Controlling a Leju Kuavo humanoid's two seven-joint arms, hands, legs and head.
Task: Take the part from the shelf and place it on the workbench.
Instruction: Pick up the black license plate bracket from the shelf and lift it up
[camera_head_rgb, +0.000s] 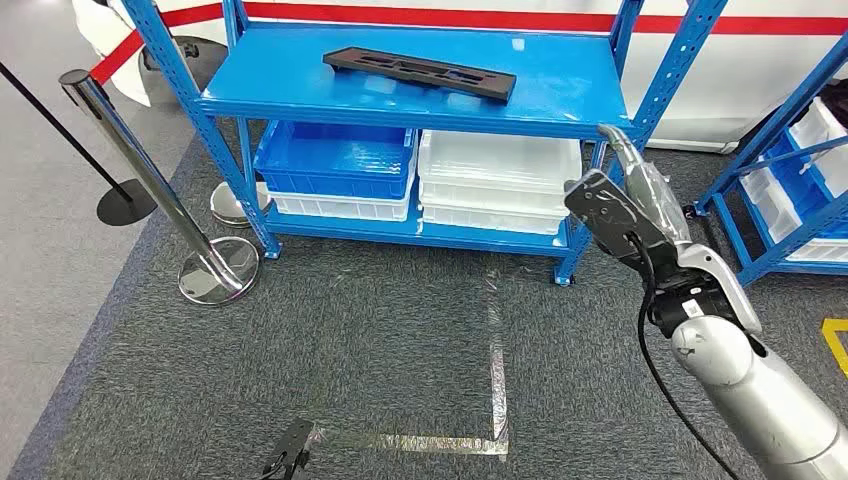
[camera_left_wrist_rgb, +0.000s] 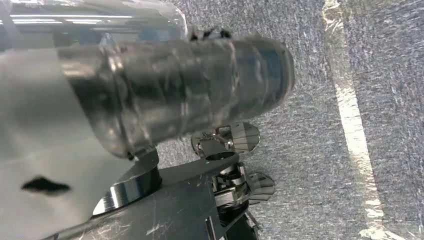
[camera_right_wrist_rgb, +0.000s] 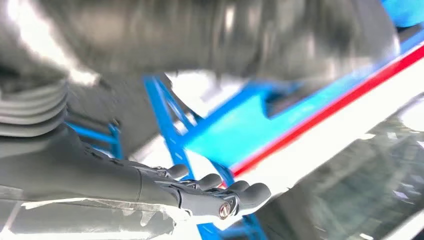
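Observation:
The part (camera_head_rgb: 420, 73) is a long flat black piece with cut-outs, lying at a slant on the top board of the blue shelf (camera_head_rgb: 560, 95). My right hand (camera_head_rgb: 625, 195) is raised in front of the shelf's right front post, lower than the part and to its right, not touching it. In the right wrist view its fingers (camera_right_wrist_rgb: 215, 192) stretch out straight with nothing in them, the blue shelf frame behind. A dark tip of my left hand (camera_head_rgb: 290, 455) hangs low over the carpet; how its fingers lie cannot be made out.
On the shelf's lower board sit a blue bin (camera_head_rgb: 335, 160) and a white bin (camera_head_rgb: 500, 170). Chrome barrier posts (camera_head_rgb: 150, 190) stand at the left, a second blue rack (camera_head_rgb: 800, 180) with bins at the right. Silver tape (camera_head_rgb: 495, 400) marks the grey carpet.

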